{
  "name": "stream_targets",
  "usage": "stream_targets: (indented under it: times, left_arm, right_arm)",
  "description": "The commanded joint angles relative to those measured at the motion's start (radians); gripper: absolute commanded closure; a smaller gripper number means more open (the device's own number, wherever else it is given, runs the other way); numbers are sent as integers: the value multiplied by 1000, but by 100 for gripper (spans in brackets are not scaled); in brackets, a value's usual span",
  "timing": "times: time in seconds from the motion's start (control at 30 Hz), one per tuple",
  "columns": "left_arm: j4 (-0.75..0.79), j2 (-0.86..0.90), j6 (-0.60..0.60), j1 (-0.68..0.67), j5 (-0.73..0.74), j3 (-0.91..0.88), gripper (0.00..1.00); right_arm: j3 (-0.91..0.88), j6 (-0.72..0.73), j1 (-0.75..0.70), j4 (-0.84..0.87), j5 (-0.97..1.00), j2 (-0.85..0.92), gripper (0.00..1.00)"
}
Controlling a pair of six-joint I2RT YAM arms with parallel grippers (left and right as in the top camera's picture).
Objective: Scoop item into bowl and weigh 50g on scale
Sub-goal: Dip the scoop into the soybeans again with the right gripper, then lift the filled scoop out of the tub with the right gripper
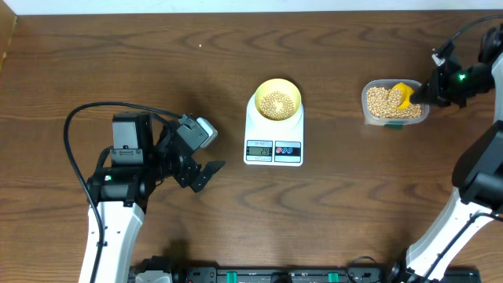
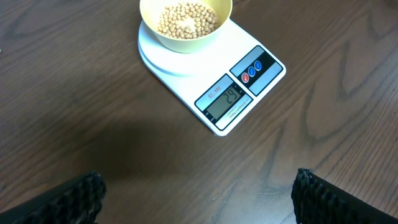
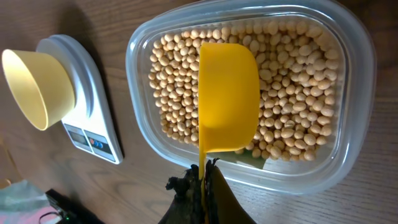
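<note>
Jaws of the right gripper are clamped on the thin handle of the yellow scoop, which hangs over the beans in the clear tub. Those of the left gripper stand wide apart, holding nothing, above the table near the scale. On the scale's platform stands the bowl, with a shallow layer of beans inside. The tub lies well apart from the scale.
</note>
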Motion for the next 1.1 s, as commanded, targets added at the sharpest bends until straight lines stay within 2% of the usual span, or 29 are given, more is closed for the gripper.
stream_targets:
  times: [0.0, 0.13, 0.73, 1.07]
  left_arm:
    - [-3, 5, 6, 5, -3, -3, 2]
    - [-3, 5, 6, 4, -3, -3, 3]
    - [-3, 5, 6, 5, -3, -3, 2]
    - [-3, 5, 6, 4, -3, -3, 2]
  right_arm:
    - [-7, -31, -10, -9, -51, 10, 99]
    - [-7, -67, -10, -29, -93, 10, 99]
    - [-7, -66, -71, -98, -184, 10, 99]
    - [-7, -97, -76, -101, -312, 10, 99]
